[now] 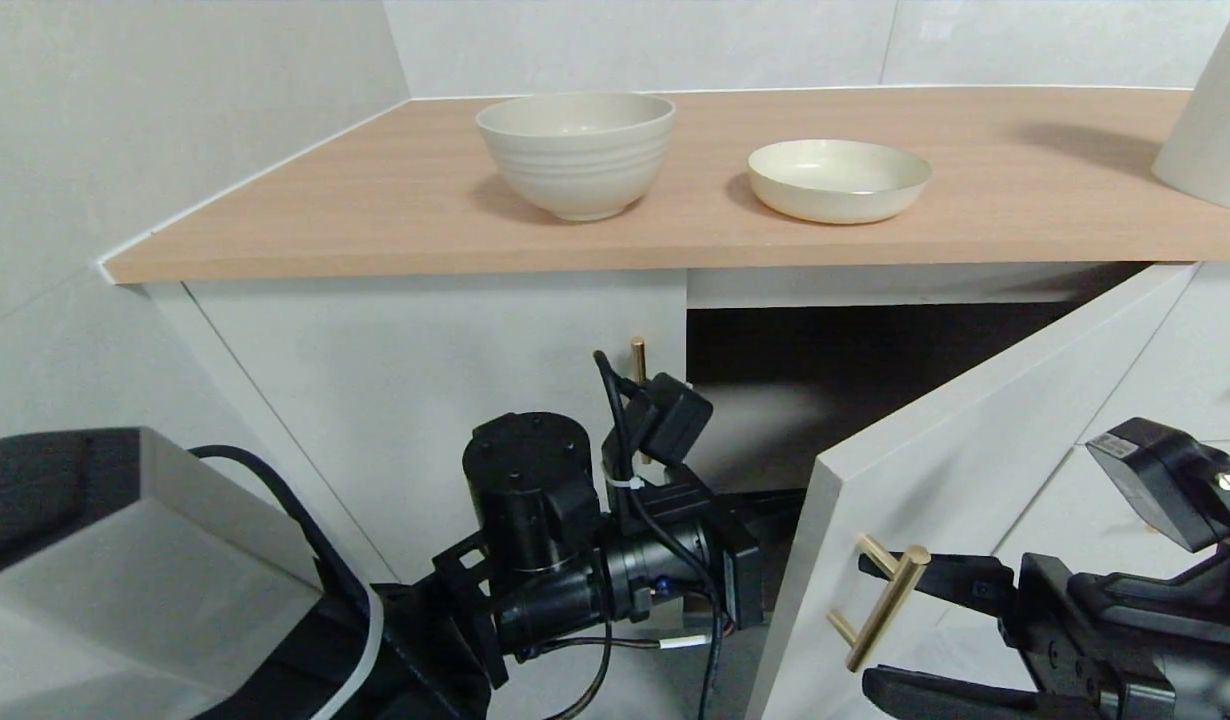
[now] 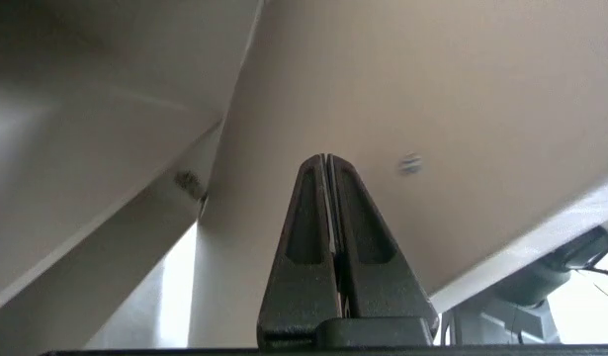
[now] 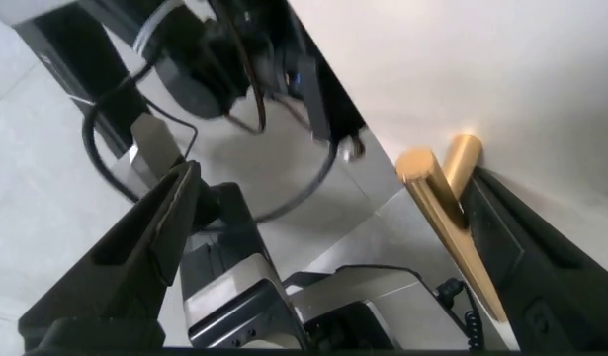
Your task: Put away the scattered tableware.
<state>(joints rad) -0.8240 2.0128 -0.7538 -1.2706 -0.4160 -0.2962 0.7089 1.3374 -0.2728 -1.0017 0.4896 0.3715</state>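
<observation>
Right gripper around the gold door handle, bowls waiting up top.

Closest, the right gripper (image 1: 868,622) is spread wide with the gold handle (image 1: 887,605) between its fingers. The handle's long side runs up and down, a bit tilted, and I think the right arm should back away while the left arm reaches in behind the partly open cabinet door (image 1: 975,430). The right wrist view shows the handle close against one finger. The left gripper (image 2: 326,163) is pinched tight on nothing. Farther up, the deep bowl (image 1: 575,150) and shallow bowl (image 1: 838,178) sit on the countertop (image 1: 375,220), well apart from both grippers.
</observation>
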